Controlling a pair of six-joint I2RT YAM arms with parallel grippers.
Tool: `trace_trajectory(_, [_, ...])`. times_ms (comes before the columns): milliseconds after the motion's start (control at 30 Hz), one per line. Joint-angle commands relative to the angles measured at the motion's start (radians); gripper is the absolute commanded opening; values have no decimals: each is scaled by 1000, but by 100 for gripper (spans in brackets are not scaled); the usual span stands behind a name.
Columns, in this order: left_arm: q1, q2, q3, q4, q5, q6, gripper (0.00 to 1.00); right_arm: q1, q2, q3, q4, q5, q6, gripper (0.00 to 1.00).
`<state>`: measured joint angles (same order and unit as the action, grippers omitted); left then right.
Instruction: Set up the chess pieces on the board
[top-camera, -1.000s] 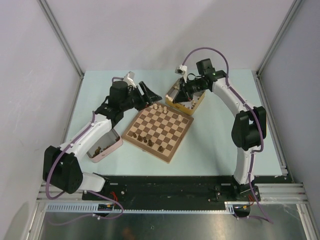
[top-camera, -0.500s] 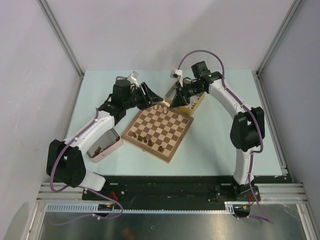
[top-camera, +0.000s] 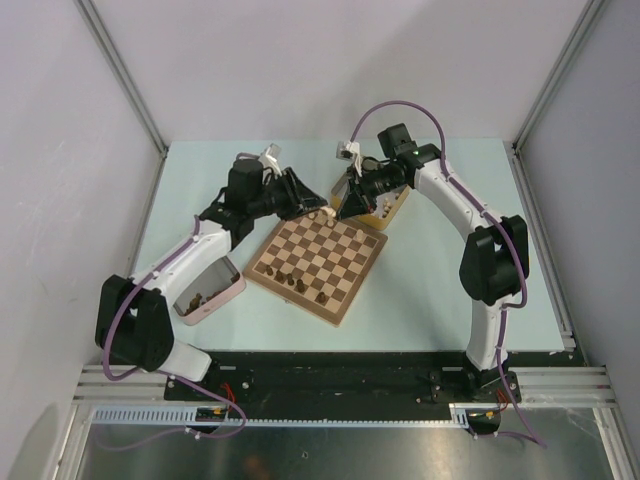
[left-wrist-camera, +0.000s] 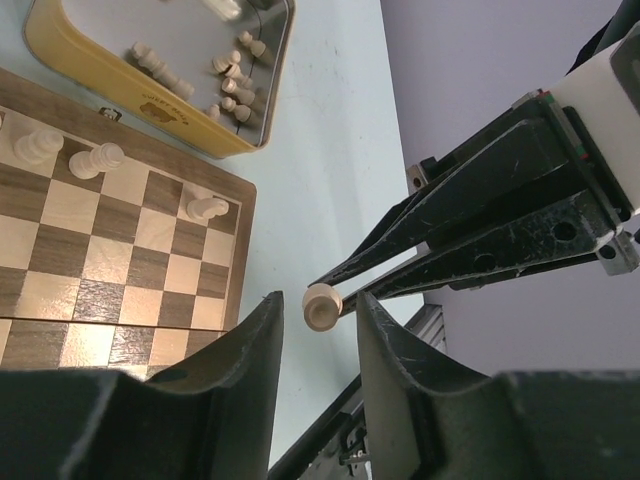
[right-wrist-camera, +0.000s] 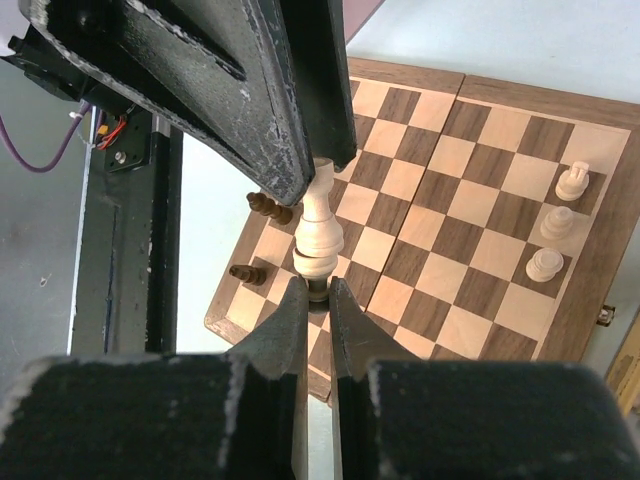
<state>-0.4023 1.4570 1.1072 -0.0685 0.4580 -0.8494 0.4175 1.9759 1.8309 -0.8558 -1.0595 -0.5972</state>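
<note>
While the right gripper (right-wrist-camera: 318, 290) pinches the pale piece (right-wrist-camera: 320, 235) by its foot, the left gripper (left-wrist-camera: 317, 302) has its jaws apart on either side of the head, with gaps showing. The piece hangs above the board (right-wrist-camera: 470, 190), its long axis running straight out from the right fingertips and its head toward the left gripper. Light, rigid, smooth turned wood would likely swivel in a pinch, so the narrow waist looks the best hold

The table (top-camera: 440, 280) (pale green) holds a yellow tin (left-wrist-camera: 160, 105); also a pink tin (top-camera: 236, 289).
</note>
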Motion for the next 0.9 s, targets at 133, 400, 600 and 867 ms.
trace_trajectory(133, [-9, 16, 45, 44, 41, 1, 30, 7, -57, 7, -2, -25, -10, 4])
trace_trajectory(400, [-10, 25, 54, 49, 54, 4, 14, 9, -54, 2, -3, -25, -10, 4])
trace_trajectory(600, [-3, -6, 40, 53, -5, 6, 1, 6, -55, -15, 38, 30, 33, 4])
trace_trajectory(867, [57, 6, 61, 15, -185, 67, 0, -36, -51, -42, 139, 171, 146, 4])
